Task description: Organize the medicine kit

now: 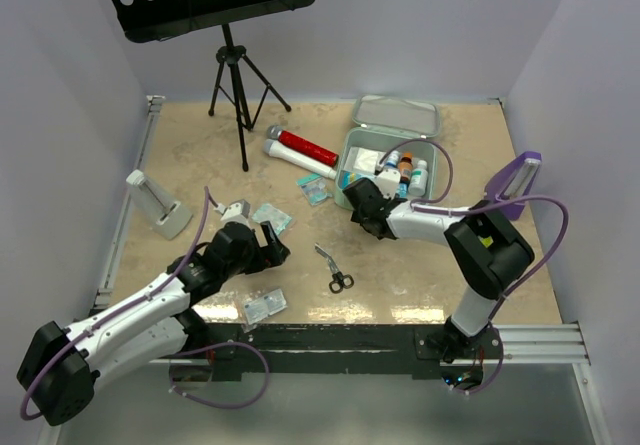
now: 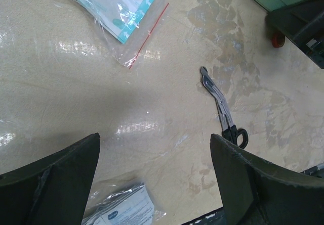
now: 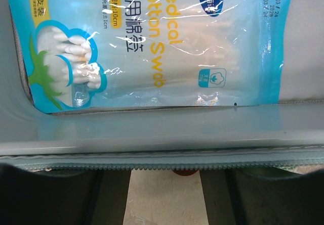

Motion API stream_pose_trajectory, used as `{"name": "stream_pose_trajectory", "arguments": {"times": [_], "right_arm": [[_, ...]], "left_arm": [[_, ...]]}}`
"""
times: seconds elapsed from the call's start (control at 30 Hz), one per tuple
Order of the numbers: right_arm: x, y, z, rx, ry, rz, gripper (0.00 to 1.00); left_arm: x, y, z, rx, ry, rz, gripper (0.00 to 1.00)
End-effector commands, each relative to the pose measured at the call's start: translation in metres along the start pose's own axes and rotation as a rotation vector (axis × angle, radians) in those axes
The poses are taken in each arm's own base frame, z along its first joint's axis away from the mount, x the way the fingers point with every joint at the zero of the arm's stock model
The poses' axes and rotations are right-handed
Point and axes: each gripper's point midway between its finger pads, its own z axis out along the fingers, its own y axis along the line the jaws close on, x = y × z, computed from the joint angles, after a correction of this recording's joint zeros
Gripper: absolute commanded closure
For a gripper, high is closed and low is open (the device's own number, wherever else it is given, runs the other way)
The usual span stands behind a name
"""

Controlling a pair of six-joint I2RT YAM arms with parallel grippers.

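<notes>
Tabletop (image 1: 200,155): medicine kit (image 1: 347,161) just beyond right gripper (image 1: 361,201).

The swab packet (image 3: 152,48) reads "Medical Cotton Swab" (letters partly cut off), plus "50" and Chinese characters.

Bottles (image 1: 406,170) crowd the medicine kit (image 1: 346,163) at right; the right hand (image 1: 366,197) blocks its near-left corner

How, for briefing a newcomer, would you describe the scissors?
Start at the beige tabletop, near the middle of its front edge. The small steel scissors with black handle loops lie there, the only metal tool among clear plastic packets.
</notes>
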Motion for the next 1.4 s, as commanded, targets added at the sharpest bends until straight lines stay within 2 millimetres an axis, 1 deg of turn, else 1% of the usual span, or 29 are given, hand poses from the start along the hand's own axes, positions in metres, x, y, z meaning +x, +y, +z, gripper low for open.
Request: {"name": "stream_pose_trajectory", "arguments": {"times": [0.0,0.07,0.17,0.3,0.47,0.6,0.73,0.9,0.97,1.13,1.23,1.3,1.37], "right_arm": [[0.030,-0.023,-0.002,0.052,0.120,-0.065,0.45],[0.029,-0.026,-0.007,0.046,0.121,-0.061,0.43],[0.033,-0.031,-0.014,0.040,0.136,-0.061,0.41],[0.039,-0.035,-0.018,0.027,0.157,-0.059,0.43],[0.043,-0.036,-0.015,0.031,0.168,-0.083,0.48],[0.050,-0.033,-0.009,0.025,0.187,-0.102,0.52],[0.051,-0.032,-0.008,0.021,0.193,-0.112,0.53],[0.051,-0.035,-0.010,0.022,0.188,-0.119,0.61],[0.048,-0.033,-0.012,0.014,0.181,-0.113,0.65],[0.040,-0.020,-0.026,-0.037,0.166,-0.100,0.76],[0.033,-0.012,-0.041,-0.079,0.145,-0.090,0.83],[0.025,-0.006,-0.057,-0.113,0.126,-0.082,0.84],[0.009,-0.001,-0.076,-0.157,0.094,-0.046,0.85]], "left_arm": [[-0.003,-0.006,0.001,0.037,-0.016,0.002,0.06],[-0.002,-0.007,0.002,0.044,-0.012,0.001,0.06],[-0.001,-0.009,0.003,0.054,-0.006,0.000,0.06],[0.001,-0.011,0.006,0.062,0.004,0.000,0.06],[0.003,-0.011,0.006,0.068,0.009,-0.002,0.07],[0.003,-0.010,0.004,0.070,0.006,-0.005,0.07],[0.004,-0.008,0.004,0.066,0.006,-0.006,0.07],[0.004,-0.007,0.005,0.061,0.006,-0.003,0.07],[0.004,-0.008,0.005,0.063,0.006,-0.003,0.07],[0.004,-0.008,0.005,0.063,0.008,-0.001,0.07],[0.005,-0.007,0.005,0.062,0.007,-0.003,0.07],[0.004,-0.007,0.004,0.062,0.004,-0.001,0.07],[0.005,-0.006,0.005,0.060,0.004,-0.004,0.07]]}}
